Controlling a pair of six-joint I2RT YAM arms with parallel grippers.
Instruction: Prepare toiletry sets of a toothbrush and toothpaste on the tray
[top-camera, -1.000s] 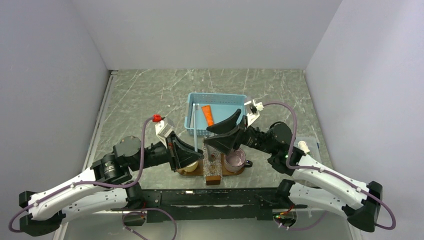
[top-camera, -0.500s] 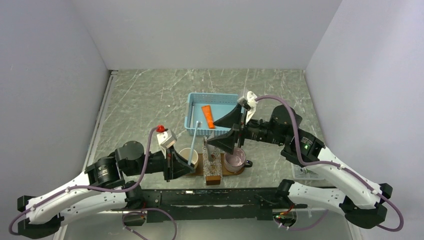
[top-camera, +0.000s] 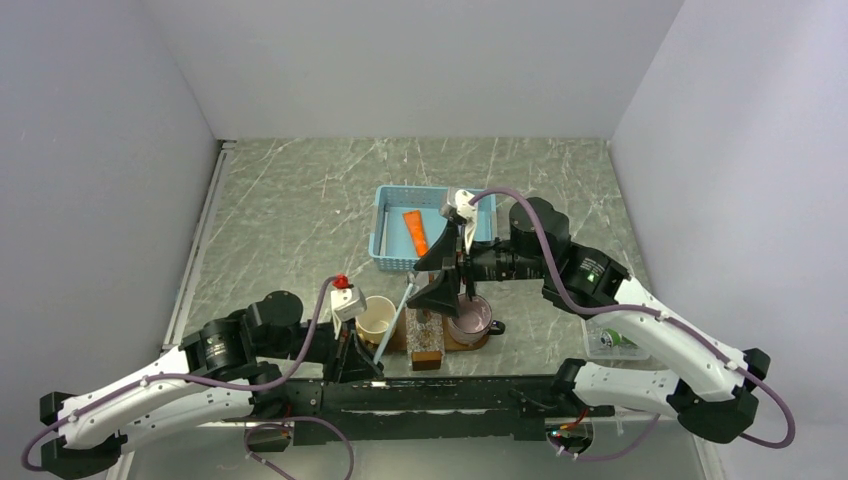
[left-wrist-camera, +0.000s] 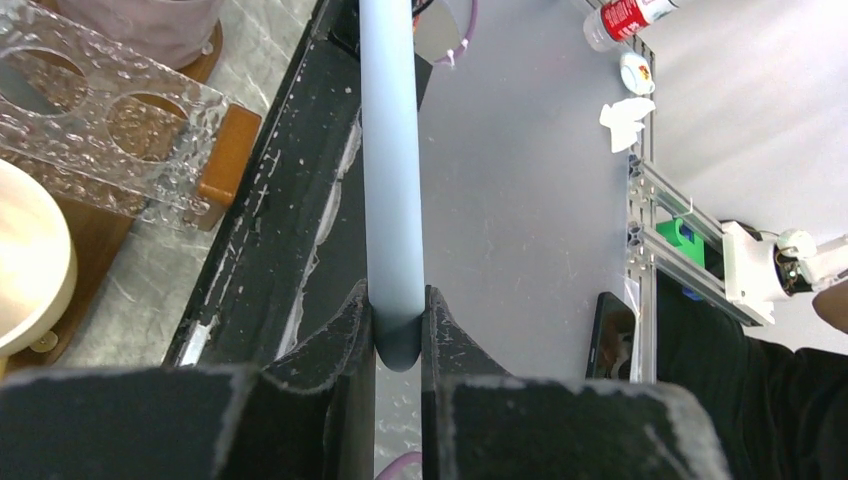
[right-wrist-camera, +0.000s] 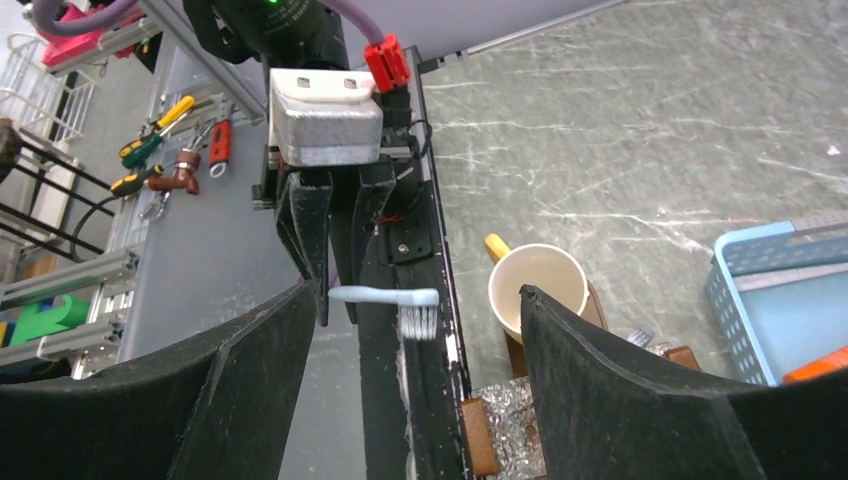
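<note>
Top external view showed the left gripper (top-camera: 357, 355) at 7 o'clock of the tray (top-camera: 483, 338), its fingers narrowed onto the very butt of the toothbrush (top-camera: 393, 322). The brush was not on the tray. It slanted up toward 1 o'clock, passing just beside the cream cup (top-camera: 377, 318) at the cup's 3 o'clock, with its lower end over the black rail (top-camera: 420, 392) at the table's near edge. The right gripper (top-camera: 437, 275) hung at 12 o'clock of the tray with its fingers spread wide and nothing held between them. Its wrist view looked across at the bristled head, framed between the two black fingers. The orange tube (top-camera: 414, 232), probably the toothpaste, lay in the blue basket (top-camera: 384, 225) at 12 o'clock, untouched.

The weak spot looked to be the hold itself. The left wrist view showed only the rounded tip of the handle pinched, so nearly the whole length stuck out as a lever. A nudge from the cup rim or from a right finger could swing the brush or pull it free, and it would likely drop off the table's front. If a handover was meant, closing on the bristles or off-centre could twist it out of both grips. The clear holder (top-camera: 425, 332) also crowded the tray.
</note>
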